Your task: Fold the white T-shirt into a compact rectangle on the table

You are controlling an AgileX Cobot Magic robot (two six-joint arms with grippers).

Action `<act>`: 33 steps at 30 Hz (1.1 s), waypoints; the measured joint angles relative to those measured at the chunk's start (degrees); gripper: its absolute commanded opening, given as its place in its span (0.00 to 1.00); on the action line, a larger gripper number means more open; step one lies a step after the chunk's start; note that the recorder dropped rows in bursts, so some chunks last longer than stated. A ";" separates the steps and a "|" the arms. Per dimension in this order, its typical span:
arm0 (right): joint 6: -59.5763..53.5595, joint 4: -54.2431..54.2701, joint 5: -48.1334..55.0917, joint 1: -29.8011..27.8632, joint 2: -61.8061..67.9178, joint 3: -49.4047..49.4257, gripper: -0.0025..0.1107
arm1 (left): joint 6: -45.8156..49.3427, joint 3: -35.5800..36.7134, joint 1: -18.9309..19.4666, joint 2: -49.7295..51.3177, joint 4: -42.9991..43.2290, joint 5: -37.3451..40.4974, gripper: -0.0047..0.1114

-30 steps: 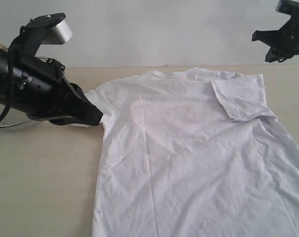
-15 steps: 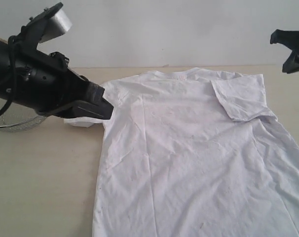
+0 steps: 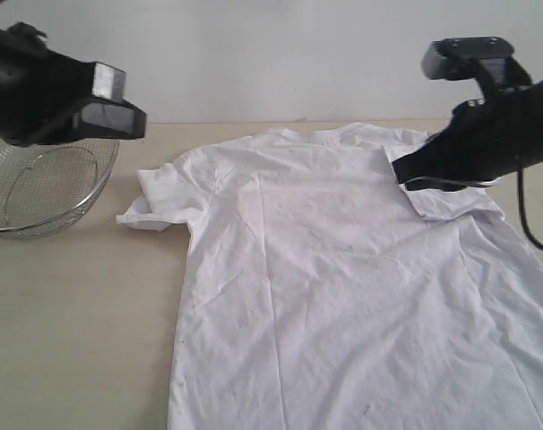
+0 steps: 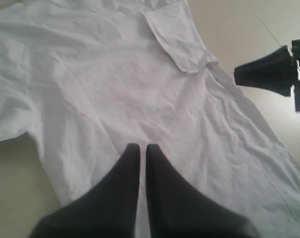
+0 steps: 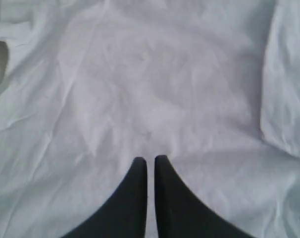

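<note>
One sleeve [image 3: 442,184] of the white T-shirt [image 3: 343,287], spread on the counter [image 3: 74,340], lies folded inward, so sleeve folding seems in hand. The left end effector [image 4: 139,147] and right end effector [image 5: 150,158] hover clenched and empty. Next, the flat sleeve [image 3: 164,193] likely needs pinching and folding in.

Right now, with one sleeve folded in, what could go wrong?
The right hand is close by the folded-in sleeve of the white T-shirt; it might catch and undo that fold. The other sleeve lies near the wire-mesh bowl, so the left hand reaching there could bump it.
</note>
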 measured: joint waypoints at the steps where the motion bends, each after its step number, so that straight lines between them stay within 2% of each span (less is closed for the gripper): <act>1: -0.81 0.11 -1.32 1.80 0.00 0.00 0.14 | -0.49 0.00 1.49 -0.42 0.41 0.85 0.08; 2: -1.44 0.11 -2.96 3.98 0.00 0.00 0.19 | -0.99 0.18 3.40 -0.78 0.94 2.06 0.08; 3: -1.97 0.11 -4.45 6.12 0.00 -0.10 0.31 | -1.44 0.53 5.30 -1.21 1.36 3.05 0.08; 4: -2.63 0.11 -7.05 9.94 0.42 -1.16 0.37 | -2.29 1.34 8.50 -1.78 2.06 4.62 0.08; 5: -3.04 0.11 -8.20 11.98 1.02 -1.97 0.42 | -2.89 1.87 10.09 -2.28 2.28 5.03 0.08; 6: -3.58 0.11 -9.76 15.51 2.67 -3.85 0.41 | -4.52 2.73 12.70 -3.35 2.51 5.25 0.08; 10: -3.92 -0.45 -11.17 24.72 10.86 -12.60 0.41 | -7.13 6.90 16.39 -9.20 1.67 2.28 0.08; 16: -3.96 -5.22 -7.88 31.11 25.59 -30.13 0.41 | -8.58 14.31 18.95 -15.26 1.81 -0.01 0.08; 21: -3.06 -8.77 -5.52 34.42 37.20 -42.17 0.41 | -8.58 15.55 19.07 -18.10 2.03 -0.01 0.08; 33: -0.25 -13.14 -4.63 34.85 48.17 -51.25 0.41 | -11.69 15.55 19.07 -20.73 7.66 -0.01 0.08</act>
